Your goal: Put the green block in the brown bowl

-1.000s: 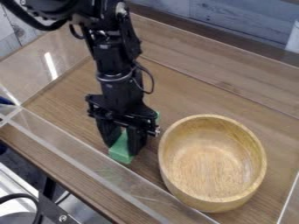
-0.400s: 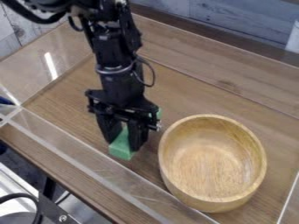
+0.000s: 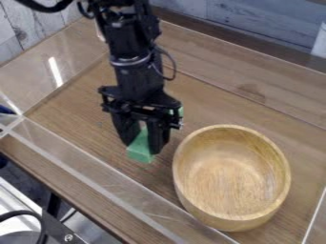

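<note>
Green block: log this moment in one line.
gripper: shut on green block | block: beside bowl, not in it | brown bowl: upright on table

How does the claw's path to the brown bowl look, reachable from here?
Probably yes: the bowl lies right beside the claw, and nothing visible stands between the gripped green block and its rim.

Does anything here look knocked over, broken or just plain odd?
Nothing stands out. The wooden bowl sits upright with nothing spilled around it, and the green block in the robot's hand shows no visible damage, though the hand partly hides it.
</note>
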Robot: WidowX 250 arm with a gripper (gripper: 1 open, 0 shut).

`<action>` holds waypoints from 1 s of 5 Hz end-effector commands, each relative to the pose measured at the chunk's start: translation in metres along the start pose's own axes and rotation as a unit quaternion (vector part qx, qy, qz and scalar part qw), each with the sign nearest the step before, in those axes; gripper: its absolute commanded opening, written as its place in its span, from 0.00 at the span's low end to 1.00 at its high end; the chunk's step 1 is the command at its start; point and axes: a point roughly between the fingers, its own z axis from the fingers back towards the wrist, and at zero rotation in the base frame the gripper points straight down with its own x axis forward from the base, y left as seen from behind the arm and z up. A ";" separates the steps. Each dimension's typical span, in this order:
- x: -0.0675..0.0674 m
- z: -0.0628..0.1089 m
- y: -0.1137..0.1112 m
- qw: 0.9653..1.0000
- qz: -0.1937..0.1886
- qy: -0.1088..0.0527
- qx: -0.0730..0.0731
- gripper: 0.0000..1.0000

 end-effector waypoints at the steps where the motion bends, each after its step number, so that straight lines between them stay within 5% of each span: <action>1: 0.010 0.017 -0.018 0.999 -0.014 -0.031 -0.005 0.00; 4: 0.015 -0.008 -0.118 0.997 -0.071 -0.024 -0.016 0.00; 5: 0.015 -0.017 -0.129 0.997 -0.078 -0.021 -0.014 0.00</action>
